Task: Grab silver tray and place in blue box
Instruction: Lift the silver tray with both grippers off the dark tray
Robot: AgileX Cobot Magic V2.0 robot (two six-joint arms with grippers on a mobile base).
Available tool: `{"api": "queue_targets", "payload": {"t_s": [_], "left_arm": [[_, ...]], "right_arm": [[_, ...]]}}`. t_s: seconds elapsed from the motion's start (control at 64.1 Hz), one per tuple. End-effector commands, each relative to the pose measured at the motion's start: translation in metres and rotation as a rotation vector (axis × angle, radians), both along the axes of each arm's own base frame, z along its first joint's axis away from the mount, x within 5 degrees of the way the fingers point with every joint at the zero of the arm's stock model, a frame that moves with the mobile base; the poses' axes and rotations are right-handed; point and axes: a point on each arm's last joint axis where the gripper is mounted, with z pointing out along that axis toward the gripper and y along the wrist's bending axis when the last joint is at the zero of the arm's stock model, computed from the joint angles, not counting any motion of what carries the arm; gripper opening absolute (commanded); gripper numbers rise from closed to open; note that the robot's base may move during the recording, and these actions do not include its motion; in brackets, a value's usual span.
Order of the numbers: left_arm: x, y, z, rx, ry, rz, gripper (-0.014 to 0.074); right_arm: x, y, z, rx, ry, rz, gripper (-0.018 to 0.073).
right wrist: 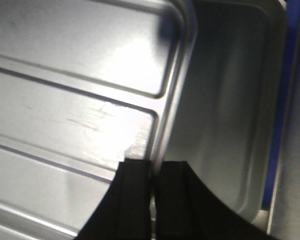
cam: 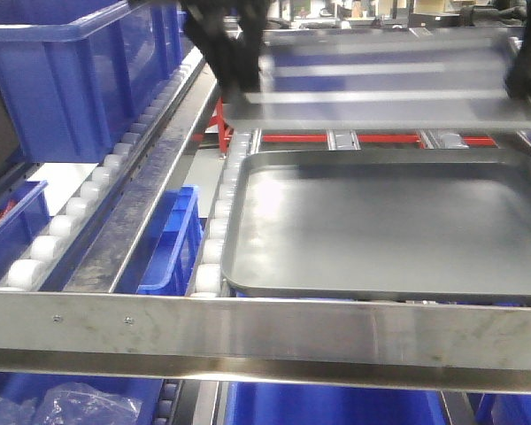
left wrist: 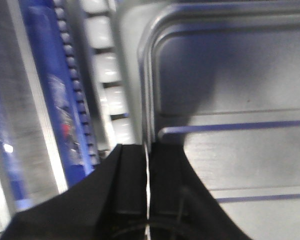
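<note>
Left of the large dark grey plain tray (cam: 380,221) and beyond it stands the deep blue plastic box (cam: 71,80), your goal. The left gripper (cam: 239,75) is clamped on the left rim of the shiny ridged silver tray (cam: 380,80), which hangs above the grey tray; the right gripper (cam: 527,75) pinches the opposite rim. Carry it leftward with both arms level and at equal speed, so it cannot twist.
</note>
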Motion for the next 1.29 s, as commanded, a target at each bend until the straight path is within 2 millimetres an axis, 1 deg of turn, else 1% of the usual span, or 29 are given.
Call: {"api": "queue_targets", "payload": {"t_s": [0.0, 0.078, 0.156, 0.281, 0.468, 0.546, 0.608, 0.671, 0.749, 0.936, 1.045, 1.279], "left_arm": [[-0.022, 0.024, 0.054, -0.023, -0.1, -0.036, -0.0095], [-0.03, 0.034, 0.064, -0.025, -0.117, -0.039, -0.0095], [-0.039, 0.043, 0.065, -0.014, -0.11, -0.04, -0.0095], [-0.053, 0.056, 0.054, 0.004, -0.092, -0.05, -0.0095], [-0.081, 0.077, 0.034, -0.05, -0.089, -0.009, -0.0097], [-0.091, 0.084, 0.032, -0.05, -0.083, -0.009, -0.0097], [-0.097, 0.087, 0.035, -0.051, -0.095, 0.003, -0.0097], [-0.1, 0.089, 0.039, -0.048, -0.104, 0.025, -0.0097], [-0.101, 0.092, 0.04, -0.032, -0.103, 0.043, -0.0097], [-0.101, 0.092, 0.039, -0.03, -0.101, 0.044, -0.0096], [-0.101, 0.092, 0.04, -0.035, -0.106, 0.042, -0.0096], [-0.101, 0.092, 0.04, -0.038, -0.11, 0.041, -0.0097]], "right_arm": [[-0.011, 0.005, 0.033, 0.018, -0.135, 0.026, 0.0057], [-0.016, 0.007, 0.037, 0.029, -0.142, 0.028, 0.0057], [-0.019, 0.009, 0.04, 0.036, -0.145, 0.031, 0.0057], [-0.022, 0.012, 0.04, 0.034, -0.136, 0.043, 0.0057], [-0.026, 0.022, 0.04, 0.042, -0.123, 0.073, 0.0057], [-0.028, 0.027, 0.039, 0.049, -0.115, 0.083, 0.0057], [-0.03, 0.031, 0.038, 0.046, -0.1, 0.1, 0.0057], [-0.034, 0.034, 0.039, 0.045, -0.09, 0.112, 0.0057], [-0.041, 0.035, 0.045, 0.059, -0.105, 0.118, 0.0057], [-0.053, 0.028, 0.061, 0.055, -0.184, 0.109, 0.0057], [-0.057, 0.023, 0.062, 0.013, -0.171, 0.107, 0.0057], [-0.057, 0.024, 0.062, 0.015, -0.177, 0.107, 0.0057]]}}
